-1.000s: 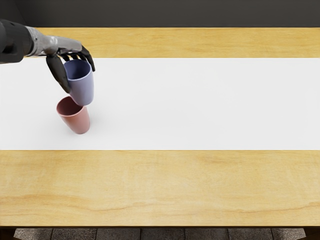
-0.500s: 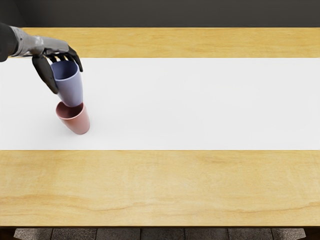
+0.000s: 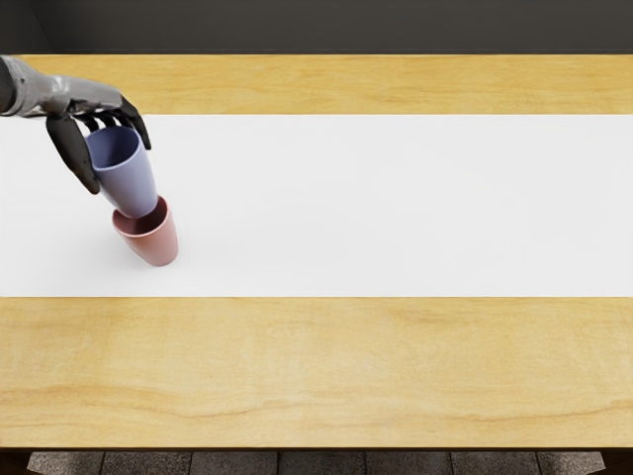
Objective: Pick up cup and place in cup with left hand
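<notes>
Over pink cup's mouth: blue cup lined up w/ L hand, nesting n/y done

Just above or barely within the mouth of the pink cup sat the base of the blue cup; head view couldn't settle which. Its bottom edge covered the far part of the pink rim, so the two overlapped in the pic, but depth was unclear & contact couldn't be confirmed. Long axes ran approx. parallel, both mouths up & leaning a bit toward pic left, though some of that lean was prob. just camera slant.

Re the L hand: its arm came in from the left edge, hand at the far side of the blue cup & above it, cup hanging below the palm, slightly toward pic right & the near edge. Thumb on the left wall, other fingers curled round the far/right side near the rim, i.e. a firm-looking grip w/ the lower body exposed. R arm n/a, out of view.

Pink cup stood on the white strip of the worktop, nothing holding it, w/ its mouth facing up.

Step in hand, IMO: final alignment & insertion, most of the job done. Next move called for a straight lowering along the pink cup's axis, poss. w/ a tiny centring shift, then release. Main risk: base catching the pink rim & tipping or shoving that cup, esp. if the axes were off. Letting go too early could leave the blue cup cocked.
</notes>
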Robot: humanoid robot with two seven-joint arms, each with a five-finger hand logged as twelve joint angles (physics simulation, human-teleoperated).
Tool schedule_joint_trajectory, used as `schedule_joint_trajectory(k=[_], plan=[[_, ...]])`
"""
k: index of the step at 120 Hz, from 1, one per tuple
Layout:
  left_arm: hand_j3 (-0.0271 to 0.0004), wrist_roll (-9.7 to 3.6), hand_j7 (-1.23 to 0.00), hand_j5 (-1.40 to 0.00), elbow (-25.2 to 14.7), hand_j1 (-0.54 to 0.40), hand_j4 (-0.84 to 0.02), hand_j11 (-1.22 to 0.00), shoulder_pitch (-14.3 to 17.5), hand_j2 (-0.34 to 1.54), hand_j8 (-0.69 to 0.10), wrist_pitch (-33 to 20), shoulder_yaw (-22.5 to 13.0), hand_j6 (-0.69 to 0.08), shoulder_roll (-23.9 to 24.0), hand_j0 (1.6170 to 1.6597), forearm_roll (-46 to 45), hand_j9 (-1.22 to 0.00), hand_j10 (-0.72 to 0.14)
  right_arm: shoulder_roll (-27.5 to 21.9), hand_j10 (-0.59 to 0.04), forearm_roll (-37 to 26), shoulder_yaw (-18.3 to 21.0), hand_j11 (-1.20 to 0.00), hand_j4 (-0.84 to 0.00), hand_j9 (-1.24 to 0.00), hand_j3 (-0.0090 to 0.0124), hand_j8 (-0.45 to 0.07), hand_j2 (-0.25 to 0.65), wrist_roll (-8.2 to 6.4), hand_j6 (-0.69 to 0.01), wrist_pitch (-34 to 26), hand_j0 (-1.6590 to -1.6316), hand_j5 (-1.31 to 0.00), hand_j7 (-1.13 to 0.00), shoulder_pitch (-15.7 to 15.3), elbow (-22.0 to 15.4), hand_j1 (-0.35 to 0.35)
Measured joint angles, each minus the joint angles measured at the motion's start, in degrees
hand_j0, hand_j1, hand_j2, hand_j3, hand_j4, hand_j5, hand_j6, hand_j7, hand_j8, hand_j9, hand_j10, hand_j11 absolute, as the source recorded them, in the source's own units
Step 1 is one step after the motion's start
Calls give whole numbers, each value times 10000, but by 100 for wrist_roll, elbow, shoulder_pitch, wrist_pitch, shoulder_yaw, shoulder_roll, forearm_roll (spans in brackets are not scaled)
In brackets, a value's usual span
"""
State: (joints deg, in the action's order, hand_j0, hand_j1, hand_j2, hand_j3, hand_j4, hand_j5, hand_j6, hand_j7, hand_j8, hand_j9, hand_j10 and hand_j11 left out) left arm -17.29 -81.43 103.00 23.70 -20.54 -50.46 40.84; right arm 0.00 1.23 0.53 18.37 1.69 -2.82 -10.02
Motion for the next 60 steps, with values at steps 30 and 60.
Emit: schedule_joint_trajectory(k=[30, 60], plan=[[0, 2, -5695, -5815, -81, -1022, -4279, -5802, 0, 663, -3155, 55, -37, -3082, -8, 16563, -29, -5803, -4369, 0, -1, 0, 0, 0, -1, 0, 0, -1, 0, 0, -2, 1, -16581, 0, 0, 0, 0, -3491], [0, -2, -5158, -5133, -75, -775, -3922, -5166, -67, 533, -3426, 43, -50, -3322, 47, 16572, -177, -5169, -3961, 0, -1, 0, 0, 0, -1, 0, 0, -1, 0, 1, -2, 2, -16581, 0, 0, -1, 0, -3491]])
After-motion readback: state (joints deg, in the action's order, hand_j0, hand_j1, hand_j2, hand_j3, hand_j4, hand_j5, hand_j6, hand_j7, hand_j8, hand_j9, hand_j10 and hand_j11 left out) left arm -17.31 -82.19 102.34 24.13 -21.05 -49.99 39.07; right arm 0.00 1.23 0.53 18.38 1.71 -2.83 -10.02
